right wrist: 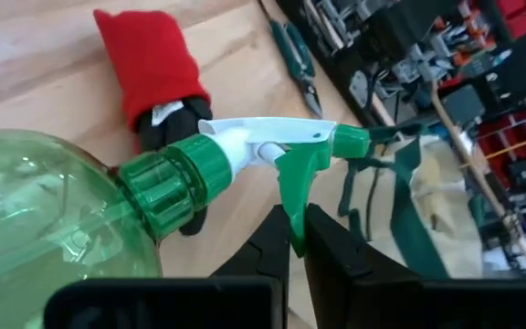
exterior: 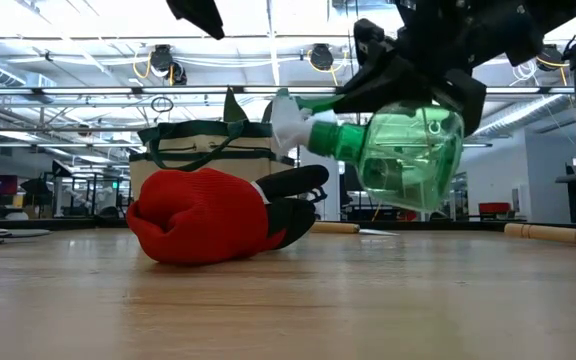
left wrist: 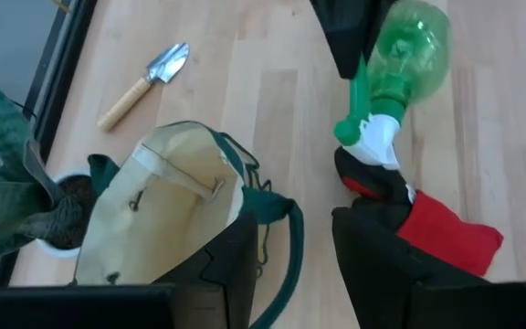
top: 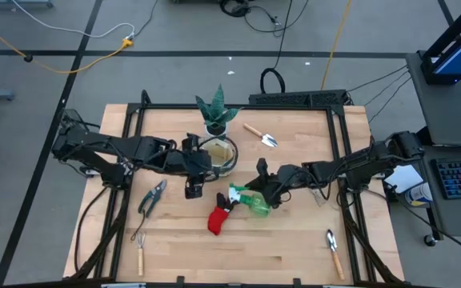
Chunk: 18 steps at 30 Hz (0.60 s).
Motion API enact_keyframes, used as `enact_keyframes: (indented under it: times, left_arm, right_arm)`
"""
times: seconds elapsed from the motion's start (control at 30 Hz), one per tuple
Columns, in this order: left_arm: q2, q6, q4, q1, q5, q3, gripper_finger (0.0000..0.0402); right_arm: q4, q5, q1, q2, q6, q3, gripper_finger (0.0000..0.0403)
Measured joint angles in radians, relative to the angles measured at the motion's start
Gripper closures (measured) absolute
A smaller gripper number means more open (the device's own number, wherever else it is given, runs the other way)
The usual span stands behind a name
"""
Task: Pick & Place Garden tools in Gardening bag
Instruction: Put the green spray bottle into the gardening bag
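The right gripper (top: 264, 190) is clamped on the green spray bottle (top: 250, 200), its fingers closed on the trigger under the white nozzle in the right wrist view. In the low view the spray bottle (exterior: 408, 150) hangs clear of the table (top: 294, 240), tilted with the nozzle toward the gardening bag (exterior: 208, 150). The bottle is held above the table's centre, just beside the red-and-black glove (top: 218, 218), which lies flat on the wood.

The left gripper (top: 194, 186) has its fingers apart and holds nothing. It hovers just beside the gardening bag (top: 218, 154), on the side toward the table's front edge. In the left wrist view the bag (left wrist: 167, 210) stands with its mouth open, its green loop handle hanging toward the gripper.

The bag stands toward the middle of the table's back edge, touching or nearly touching the white pot of the green spiky plant (top: 216, 114) behind it.

Remaining tools:
- A trowel (top: 261, 134) lies near the back edge, right of the plant.
- The pruning shears (top: 152, 198) lie left of centre.
- A wooden-handled fork (top: 140, 250) lies near the front left corner.
- A second trowel (top: 334, 250) lies near the front right corner.

Bare wood runs along the front edge between the fork and the second trowel. The strip between bottle and bag is narrow and partly taken up by the left gripper.
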<state>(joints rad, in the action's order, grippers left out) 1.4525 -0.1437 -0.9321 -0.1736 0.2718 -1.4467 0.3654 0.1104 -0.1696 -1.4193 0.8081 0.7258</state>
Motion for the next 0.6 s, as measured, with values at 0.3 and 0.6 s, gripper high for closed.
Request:
enact_keyframes:
  times: [0.3, 0.6]
  left_arm:
    - [0.0, -0.004, -0.01, -0.028, 0.002, 0.0, 0.0252]
    - [0.0, -0.089, -0.096, -0.059, 0.149, 0.0, 0.0252]
  right_arm:
    - [0.131, 0.002, 0.004, 0.0, 0.071, 0.0, 0.0392]
    - [0.251, 0.002, 0.03, 0.0, 0.105, 0.0, 0.0392]
